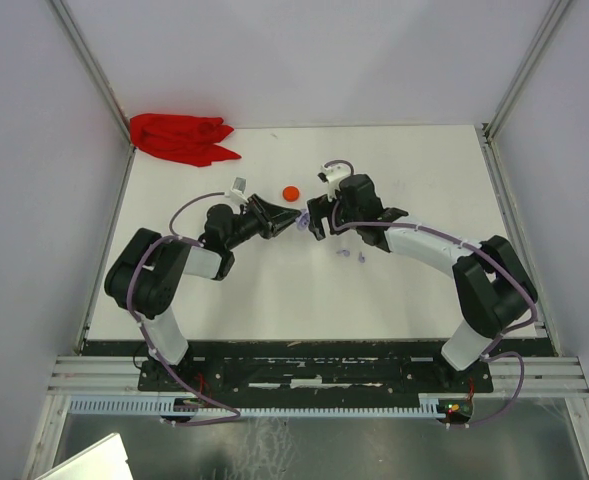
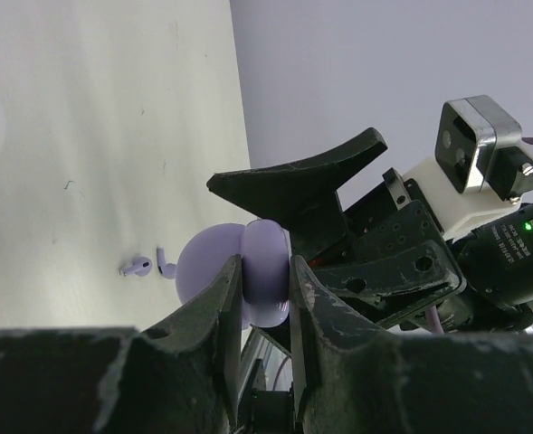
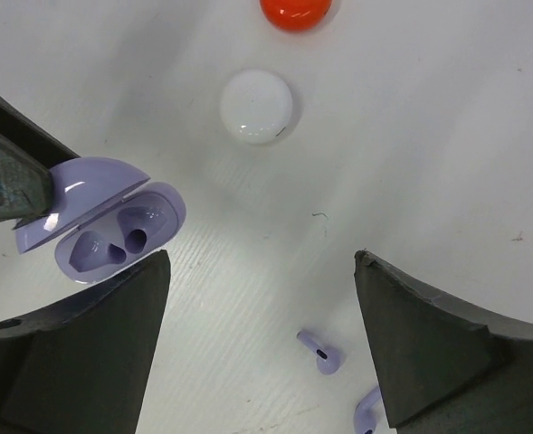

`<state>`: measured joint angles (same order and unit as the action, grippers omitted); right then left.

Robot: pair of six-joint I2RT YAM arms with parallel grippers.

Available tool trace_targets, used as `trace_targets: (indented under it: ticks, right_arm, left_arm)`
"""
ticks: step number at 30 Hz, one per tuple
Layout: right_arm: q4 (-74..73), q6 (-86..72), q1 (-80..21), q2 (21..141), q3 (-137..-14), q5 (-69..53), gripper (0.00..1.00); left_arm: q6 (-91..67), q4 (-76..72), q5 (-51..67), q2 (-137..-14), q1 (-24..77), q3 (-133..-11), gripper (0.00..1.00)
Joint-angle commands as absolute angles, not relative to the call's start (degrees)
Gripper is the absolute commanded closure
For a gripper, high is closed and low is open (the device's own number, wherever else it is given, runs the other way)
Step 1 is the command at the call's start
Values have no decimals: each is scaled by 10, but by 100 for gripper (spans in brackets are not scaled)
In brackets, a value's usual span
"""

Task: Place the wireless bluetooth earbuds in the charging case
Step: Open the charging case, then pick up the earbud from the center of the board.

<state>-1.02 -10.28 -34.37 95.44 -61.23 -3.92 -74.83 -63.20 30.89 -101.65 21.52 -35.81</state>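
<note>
Pale walls are enclosing a white table (image 1: pixel 274 300), with a red cloth (image 1: pixel 179 137) lying bunched at its far left corner. Toward the middle of the table, the left gripper (image 2: pixel 266 271) is clamping an open purple charging case (image 3: pixel 103 221), its 2 sockets showing under the tilted lid. The right gripper (image 3: pixel 259 262) is hovering just beside the case with its jaws spread wide, gripping nothing. 2 purple earbuds (image 3: pixel 323 351) are lying on the table beneath that gripper, close together and apart from the case. An orange disc (image 3: pixel 295 9) and a white disc (image 3: pixel 257 107) are sitting nearer the far edge.
</note>
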Motion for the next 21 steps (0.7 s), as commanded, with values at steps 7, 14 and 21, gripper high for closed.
trace_targets:
  ticks: [7,14,21]
  right_arm:
    - [-122,-119,-344,918,-615,66,14]
    - [-238,-159,-344,921,-621,145,20]
    - [-259,-186,-344,912,-592,179,23]
  left_arm:
    - [-805,-708,301,-1018,182,-373,97]
    - [-809,-722,304,-1012,174,-359,97]
    - [-816,-741,307,-1026,174,-354,97]
